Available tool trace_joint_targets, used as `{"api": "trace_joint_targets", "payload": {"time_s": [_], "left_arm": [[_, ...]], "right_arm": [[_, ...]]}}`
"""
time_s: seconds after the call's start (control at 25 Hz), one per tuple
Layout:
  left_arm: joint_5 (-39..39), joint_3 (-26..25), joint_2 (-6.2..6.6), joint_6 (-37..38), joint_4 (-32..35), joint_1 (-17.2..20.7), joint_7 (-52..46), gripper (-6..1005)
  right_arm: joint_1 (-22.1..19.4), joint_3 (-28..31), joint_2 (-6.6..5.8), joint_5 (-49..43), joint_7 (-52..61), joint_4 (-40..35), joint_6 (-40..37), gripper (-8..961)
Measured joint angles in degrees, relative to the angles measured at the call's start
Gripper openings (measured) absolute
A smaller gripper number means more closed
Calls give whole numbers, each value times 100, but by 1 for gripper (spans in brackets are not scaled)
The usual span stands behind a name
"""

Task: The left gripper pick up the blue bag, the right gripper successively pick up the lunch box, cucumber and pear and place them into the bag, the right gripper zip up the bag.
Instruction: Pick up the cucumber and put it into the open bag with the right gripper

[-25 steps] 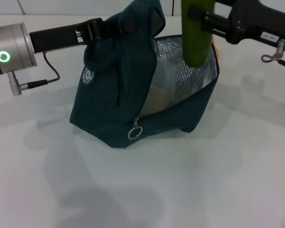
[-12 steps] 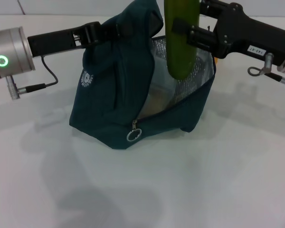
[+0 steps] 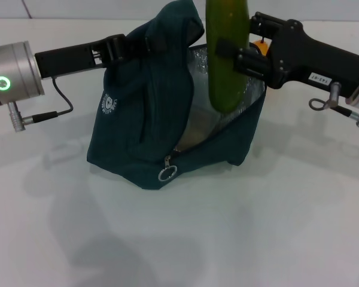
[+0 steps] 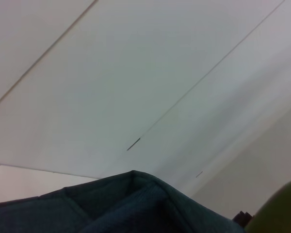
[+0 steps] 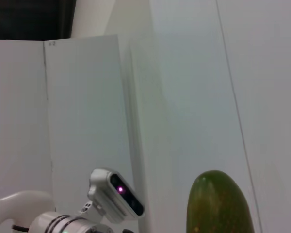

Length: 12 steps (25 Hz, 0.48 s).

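Cucumber (image 3: 227,57) is hanging upright over the open mouth of the blue bag (image 3: 149,125), its lower end dipping just inside against the silver foil lining (image 3: 251,95). The right gripper (image 3: 234,55) is reaching in from the right, its jaws clamped on the cucumber partway up its length. In the right wrist view, the rounded speckled tip of the cucumber (image 5: 219,203) is showing against a pale wall. The left gripper (image 3: 122,46) is coming in from the left, its jaws pinched on the bag's upper fabric and handle, lifting that side so the opening is gaping. The bag's base is sitting on the white bench (image 3: 239,233), with the ring zipper pull (image 3: 166,174) dangling at the front. A pale shape is lying inside the bag, too hidden to identify. A bit of orange, apparently the pear (image 3: 260,45), is peeking out behind the right gripper.
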Motion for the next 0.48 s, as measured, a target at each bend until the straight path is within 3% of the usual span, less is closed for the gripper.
{"api": "trace_joint_targets", "payload": {"time_s": [0.28, 0.48], "left_arm": [[0, -3, 0, 18, -3, 14, 31, 42], [0, -3, 0, 20, -3, 26, 40, 42]], "right_arm": [[-12, -1001, 0, 845, -267, 4, 164, 652], [-14, -1350, 0, 1067, -286, 6, 343, 655]]}}
